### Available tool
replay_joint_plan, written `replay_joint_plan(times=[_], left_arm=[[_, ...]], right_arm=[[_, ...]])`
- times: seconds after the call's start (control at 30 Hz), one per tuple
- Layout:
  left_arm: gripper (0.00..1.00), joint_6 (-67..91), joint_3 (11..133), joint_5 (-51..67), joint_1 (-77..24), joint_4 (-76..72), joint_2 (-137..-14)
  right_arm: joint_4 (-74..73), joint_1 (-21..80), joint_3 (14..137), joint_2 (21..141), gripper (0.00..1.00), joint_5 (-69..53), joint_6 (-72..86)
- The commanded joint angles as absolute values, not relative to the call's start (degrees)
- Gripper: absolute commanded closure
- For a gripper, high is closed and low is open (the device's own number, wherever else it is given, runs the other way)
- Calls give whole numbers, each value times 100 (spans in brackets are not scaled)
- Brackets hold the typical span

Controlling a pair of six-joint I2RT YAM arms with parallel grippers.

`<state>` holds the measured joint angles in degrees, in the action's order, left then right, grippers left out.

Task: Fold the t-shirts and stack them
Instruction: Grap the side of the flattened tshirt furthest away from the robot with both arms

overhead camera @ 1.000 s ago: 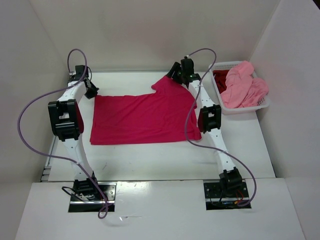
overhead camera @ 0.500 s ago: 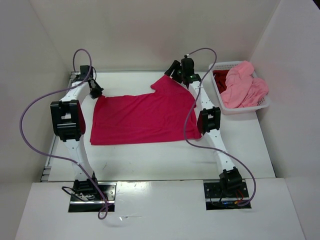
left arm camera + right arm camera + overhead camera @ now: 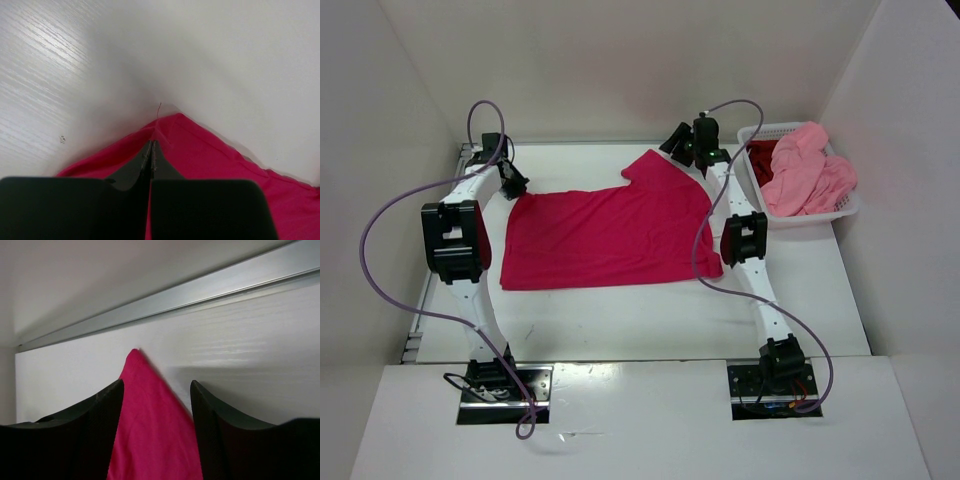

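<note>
Since a second ago the left gripper (image 3: 514, 183) has slid a bit toward the middle and dragged the shirt's far-left corner along with it. The right gripper (image 3: 684, 149) has shifted slightly toward the basket side.

Biggest thing is the white table (image 3: 620, 320), with a faint wood-grain texture you only really catch in the wrist views. Spread flat on it is the crimson-pink t-shirt (image 3: 605, 230): soft, smooth knit, roughly a rectangle with a pointed bit sticking up at the far right.

At the far right sits the white lattice plastic basket (image 3: 847, 209). The salmon pink t-shirt (image 3: 805, 175) is bunched up in it and spills over the rim, and the dark red t-shirt (image 3: 758, 160) is tucked in at the left end, mostly buried.

Left claw is clenched on the crimson shirt's far-left corner. Its wrist camera shows the black fingers pressed together with the cloth corner pinched at the tips, which the overhead view is too small to show.

Right claw is released, jaws spread wide. Its wrist view shows the fingers (image 3: 95, 415) straddling the shirt's pointed tip without gripping it, plus a brushed metal rail (image 3: 175, 295) along the table's far edge.
</note>
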<state>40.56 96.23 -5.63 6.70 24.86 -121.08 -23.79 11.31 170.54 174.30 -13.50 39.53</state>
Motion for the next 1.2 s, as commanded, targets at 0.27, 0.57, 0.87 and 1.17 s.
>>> replay_joint_plan(times=[0.27, 0.57, 0.87, 1.17], left_arm=[[100, 4131, 9598, -387, 694, 2197, -11812], [100, 4131, 9545, -387, 747, 2145, -11760], [100, 4236, 9431, -80, 852, 2039, -11585], [100, 4341, 8984, 280, 1098, 1986, -11172]], right_arm=[[-2786, 1318, 17060, 17692, 60, -2065, 4157], [-3039, 1266, 17972, 17745, 98, -2224, 4368], [-4700, 1160, 17974, 16472, 100, -2286, 3657], [-6627, 1151, 17895, 15330, 100, -1670, 3094]])
